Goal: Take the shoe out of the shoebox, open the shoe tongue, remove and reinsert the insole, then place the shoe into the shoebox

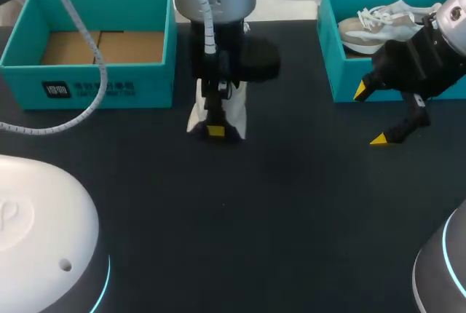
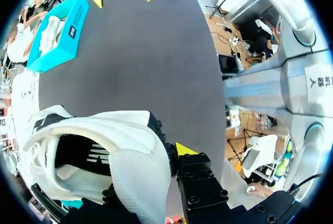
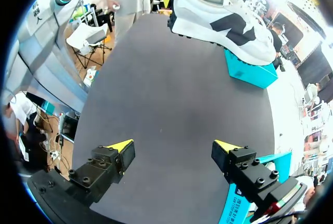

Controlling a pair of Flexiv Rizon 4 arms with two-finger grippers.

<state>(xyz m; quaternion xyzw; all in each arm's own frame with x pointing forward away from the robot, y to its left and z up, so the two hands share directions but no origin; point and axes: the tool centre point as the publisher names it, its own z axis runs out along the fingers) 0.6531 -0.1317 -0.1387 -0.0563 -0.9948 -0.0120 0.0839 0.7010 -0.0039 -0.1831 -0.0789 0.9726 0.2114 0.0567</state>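
While left jaws pinch the white shoe (image 1: 239,116) over the tabletop (image 1: 291,204), probably presenting its opening for tongue work, right jaws hang spread near the right shoebox (image 1: 331,73), ready.

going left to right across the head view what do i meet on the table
open teal shoebox -> white shoe gripped by the left hand -> second teal shoebox with another shoe inside. The right hand overlaps that box, so it is left out.
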